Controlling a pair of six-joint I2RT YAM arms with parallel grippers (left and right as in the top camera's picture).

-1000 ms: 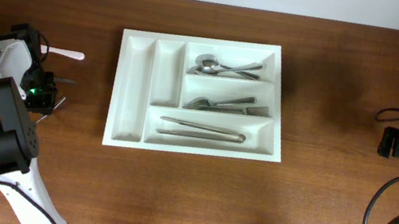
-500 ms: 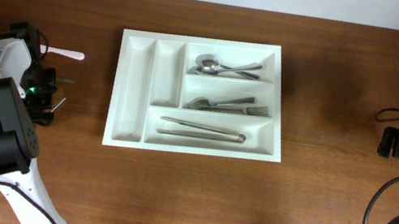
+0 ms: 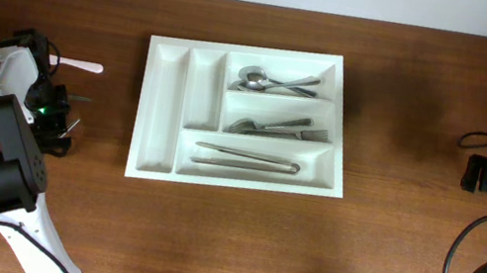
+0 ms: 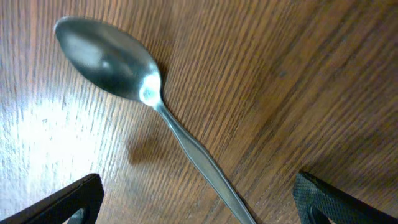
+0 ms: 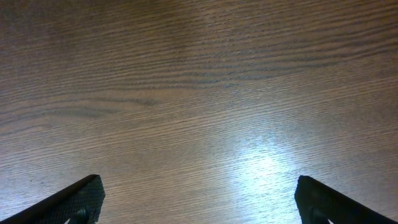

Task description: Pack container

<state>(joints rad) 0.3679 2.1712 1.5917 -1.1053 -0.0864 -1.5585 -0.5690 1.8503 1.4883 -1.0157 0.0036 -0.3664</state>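
Left hand [image 4: 199, 202] is held spread wide, low over a metal spoon [image 4: 109, 59] lying free on the bench [image 4: 311, 74], seemingly lined up for a pickup. Right hand [image 5: 199, 199] is also spread, parked at far right. The cutlery tray [image 3: 160, 107] is set mid-frame, well apart.

Overhead, the light is soft and even and the picture sharp; the white container [image 3: 159, 112] stands bright on the dark table [image 3: 384, 252] with hardly any shadow. In the left wrist view glare whitens the wood beside the spoon [image 4: 112, 59], whose bowl glints; a soft shadow lies beside its handle. The right wrist view shows similar glare.
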